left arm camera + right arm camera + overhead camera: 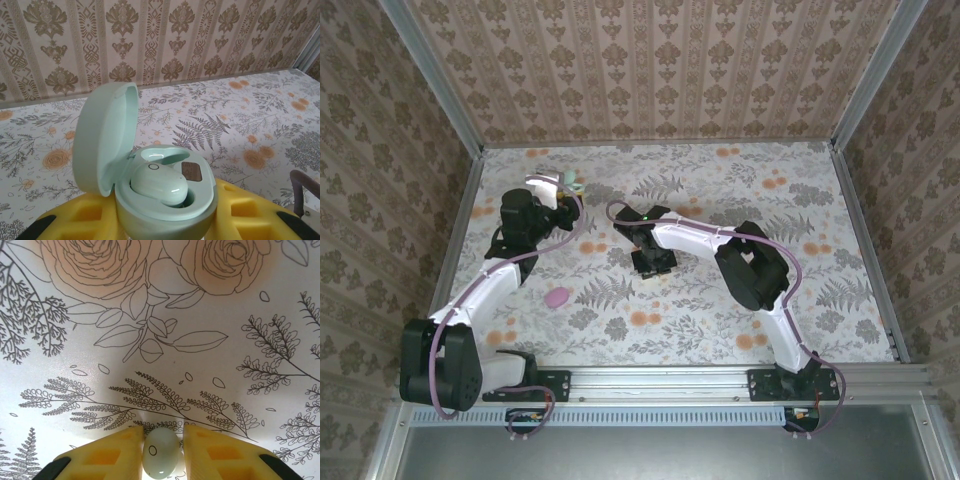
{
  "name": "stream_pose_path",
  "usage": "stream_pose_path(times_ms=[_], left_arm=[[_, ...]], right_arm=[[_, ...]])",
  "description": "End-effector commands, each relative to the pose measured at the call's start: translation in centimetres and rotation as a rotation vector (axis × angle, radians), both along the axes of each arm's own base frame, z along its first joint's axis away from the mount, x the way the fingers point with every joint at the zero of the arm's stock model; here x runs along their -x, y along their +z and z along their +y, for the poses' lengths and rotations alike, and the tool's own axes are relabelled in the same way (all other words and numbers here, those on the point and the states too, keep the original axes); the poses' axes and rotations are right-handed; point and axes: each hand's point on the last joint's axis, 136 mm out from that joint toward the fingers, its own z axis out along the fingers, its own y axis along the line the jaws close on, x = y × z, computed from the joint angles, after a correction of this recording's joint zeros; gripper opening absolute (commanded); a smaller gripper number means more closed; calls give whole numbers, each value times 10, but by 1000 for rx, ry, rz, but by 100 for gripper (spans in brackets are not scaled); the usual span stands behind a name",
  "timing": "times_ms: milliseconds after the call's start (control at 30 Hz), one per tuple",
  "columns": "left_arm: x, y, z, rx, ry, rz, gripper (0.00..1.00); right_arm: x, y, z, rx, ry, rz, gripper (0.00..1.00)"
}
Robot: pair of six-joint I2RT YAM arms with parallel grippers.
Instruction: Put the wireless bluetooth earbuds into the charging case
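The left gripper (162,227) squeezes the open green case (107,135) with one earbud (159,184) inside. The right gripper (162,437) is closing around the other earbud (161,456) close to the table (160,315)

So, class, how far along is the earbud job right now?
Done: the case is open with the first earbud seated inside. In hand: the left tool holds the case, the right tool is closing around the second earbud. Left: carrying it over and seating it.
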Motion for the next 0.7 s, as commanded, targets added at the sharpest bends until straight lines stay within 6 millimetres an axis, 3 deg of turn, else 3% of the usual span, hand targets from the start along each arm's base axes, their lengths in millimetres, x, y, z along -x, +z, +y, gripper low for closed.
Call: stream_pose_path(times_ms=[0,333,667], left_arm=[[-2,17,1,12,-1,-43,22],[-3,17,-1,18,-10,-40,22],[-2,20,-13,33,-68,-39,22]], right_arm=[[-3,-4,-9,52,10,6,27],[-1,-6,-7,21,2,21,25],[-12,31,-3,-244,-89,-19,25]])
